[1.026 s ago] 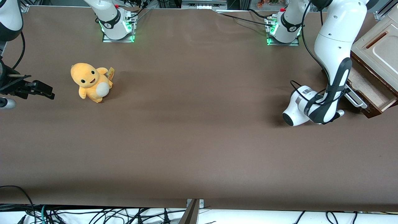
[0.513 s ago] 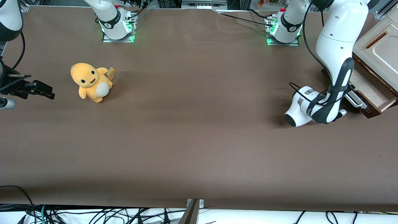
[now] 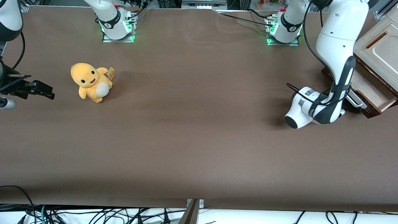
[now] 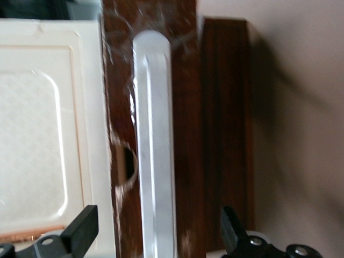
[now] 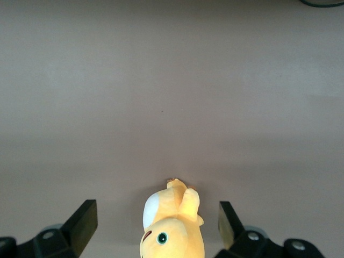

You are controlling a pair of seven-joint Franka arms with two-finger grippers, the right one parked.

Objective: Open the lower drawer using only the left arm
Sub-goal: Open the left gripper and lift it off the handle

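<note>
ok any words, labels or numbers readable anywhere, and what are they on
None can be read.
Tag on the plush toy: too small to read.
Marks on the arm bases: too small to read.
Drawer, its handle, and the gripper in front of it: no text.

The drawer has a dark brown wooden front, a white bar handle and a pale, light-wood inside, and the panel above it is cream with a thin brown slot. The arm is white with dark grey sections, and its gripper, just in front of the handle, is black. The table is plain brown, and the plush toy on it is orange-yellow with a white belly and black eyes.
</note>
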